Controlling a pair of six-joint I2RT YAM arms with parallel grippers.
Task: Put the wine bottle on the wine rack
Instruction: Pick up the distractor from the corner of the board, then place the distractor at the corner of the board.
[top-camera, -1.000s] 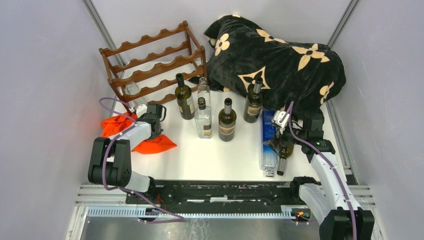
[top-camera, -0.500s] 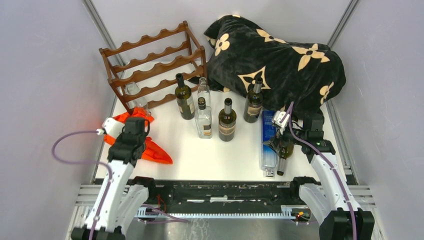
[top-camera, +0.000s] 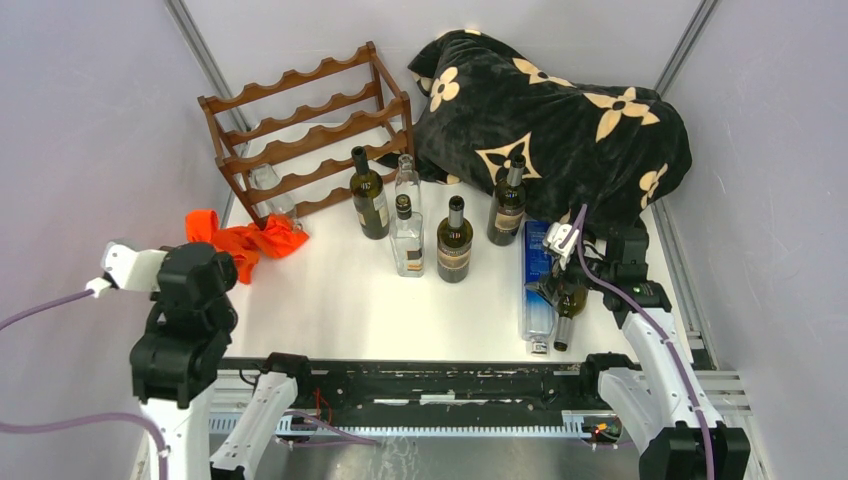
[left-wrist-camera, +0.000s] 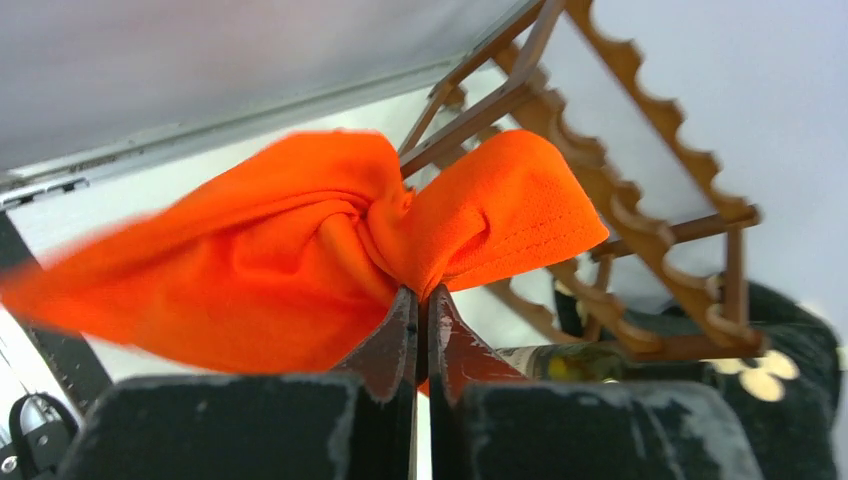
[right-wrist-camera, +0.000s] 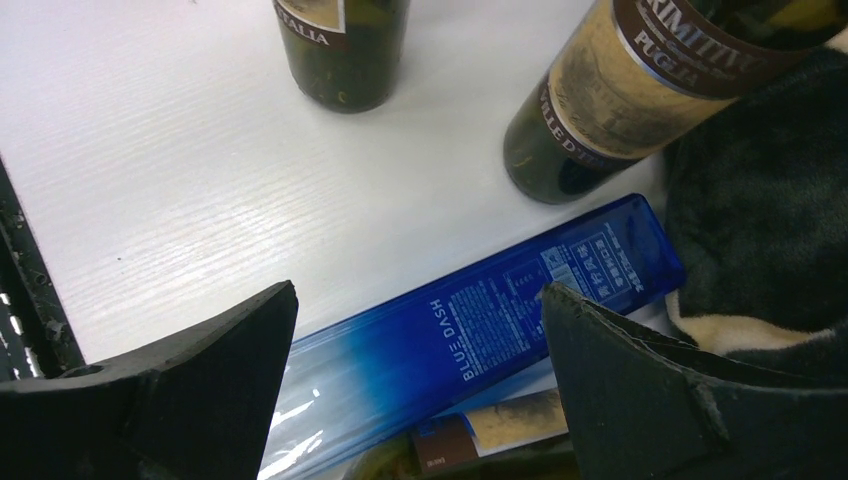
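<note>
The dark wooden wine rack stands at the back left, with a clear bottle lying low in it. Dark wine bottles stand mid-table. Another wine bottle lies on its side at the right, beside a flat blue bottle. My right gripper hangs open just above these two, straddling the blue bottle. Raised at the near left, my left gripper is shut on a bunched orange cloth, with the rack behind it.
A black blanket with cream flowers is heaped at the back right, touching the rack's side. Two clear glass bottles stand among the dark ones. The orange cloth trails in front of the rack. Grey walls close in both sides.
My left gripper has shut on the orange cloth and pulled back and up toward the near left, dragging the cloth with it. The right arm has not moved.
</note>
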